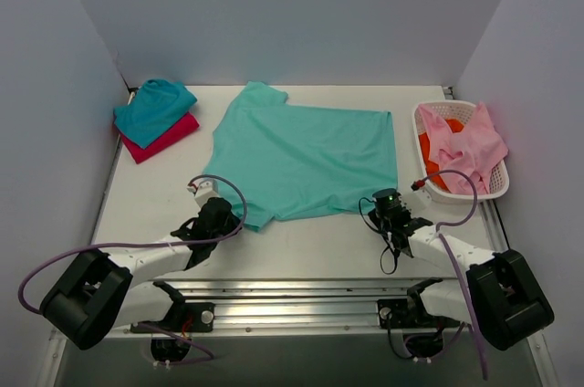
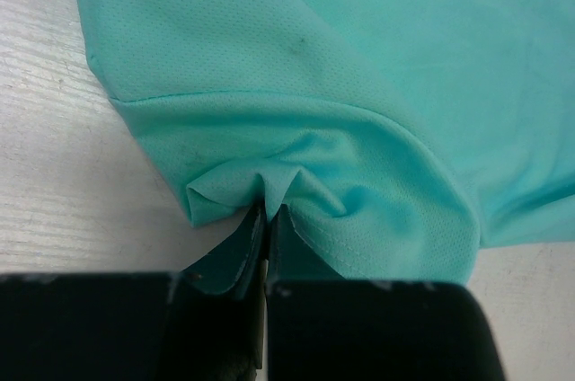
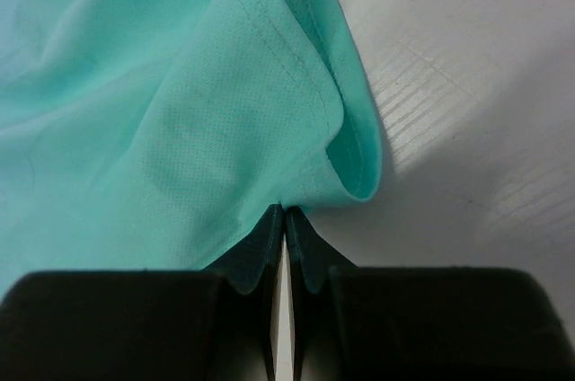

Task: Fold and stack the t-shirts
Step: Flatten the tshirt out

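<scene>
Cloth sits pinched in both claws as we read it: the left claw point(image 2: 268, 219) is closed on a small puckered fold at the near sleeve of the mint-green shirt point(image 1: 306, 159), and the right claw point(image 3: 285, 217) is clamped on the near hem corner, where the edge curls up into a loop. The shirt lies spread flat across the middle of the desk point(image 1: 151, 200), neck end to the left, hem to the right. At the far left corner the teal shirt point(image 1: 153, 109) rests folded on the magenta shirt point(image 1: 173, 136), so we judge this the third one, at the start of its first fold. The basket point(image 1: 497, 188) at the right edge holds pink cloth point(image 1: 470, 145) and orange cloth point(image 1: 433, 139). Our worry is the grips. Both bite only a thin edge of fabric, and the left one holds a bunched tuck rather than a flat layer; if we lift or carry too fast, the thin knit could slide out of one side and the fold would land crooked. If the two arms travel unevenly, the near edge would skew or wrinkle. We also cannot tell whether either claw has caught one layer or both, and a single layer would leave the underside behind on the desk.
</scene>
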### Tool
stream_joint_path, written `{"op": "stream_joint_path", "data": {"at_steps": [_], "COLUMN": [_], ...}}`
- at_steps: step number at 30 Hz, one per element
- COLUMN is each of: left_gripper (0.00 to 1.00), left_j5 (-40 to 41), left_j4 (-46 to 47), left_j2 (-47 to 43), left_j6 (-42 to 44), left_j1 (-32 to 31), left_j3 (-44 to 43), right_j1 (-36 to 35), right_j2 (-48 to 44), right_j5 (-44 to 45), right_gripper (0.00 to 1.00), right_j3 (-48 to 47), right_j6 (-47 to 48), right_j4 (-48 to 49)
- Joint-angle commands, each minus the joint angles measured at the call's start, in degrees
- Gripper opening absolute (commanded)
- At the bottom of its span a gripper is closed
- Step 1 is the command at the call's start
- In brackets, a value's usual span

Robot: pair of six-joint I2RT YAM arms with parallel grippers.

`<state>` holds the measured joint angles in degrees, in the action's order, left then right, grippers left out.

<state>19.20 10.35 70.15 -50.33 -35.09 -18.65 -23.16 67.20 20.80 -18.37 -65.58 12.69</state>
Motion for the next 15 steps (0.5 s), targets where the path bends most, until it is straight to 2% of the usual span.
{"op": "stream_joint_path", "data": {"at_steps": [1, 8, 11, 15], "left_gripper": [0.02, 0.02, 0.02, 0.02], "left_j5": [0.0, 0.0, 0.7, 1.5], "left_j4": [1.5, -5.2, -10.3, -23.1], "left_j2": [-1.2, -9.3, -18.1, -27.6], "left_j6": [0.8, -0.4, -1.4, -1.8], "left_j1": [0.5, 0.2, -0.1, -0.3], "left_j3": [0.3, 0.5, 0.6, -1.3], "right_j1": [0.4, 0.1, 0.0, 0.0], "right_j2": [-2.2, -12.6, -17.4, -22.5], "right_j5": [3.1, 5.1, 5.7, 5.4], "right_gripper": [0.00, 0.00, 0.00, 0.00], "right_j3": [-0.3, -1.1, -1.1, -1.6], "right_j6": [1.2, 2.4, 2.7, 2.7], "right_j4": [-0.9, -9.9, -14.3, -18.7]}}
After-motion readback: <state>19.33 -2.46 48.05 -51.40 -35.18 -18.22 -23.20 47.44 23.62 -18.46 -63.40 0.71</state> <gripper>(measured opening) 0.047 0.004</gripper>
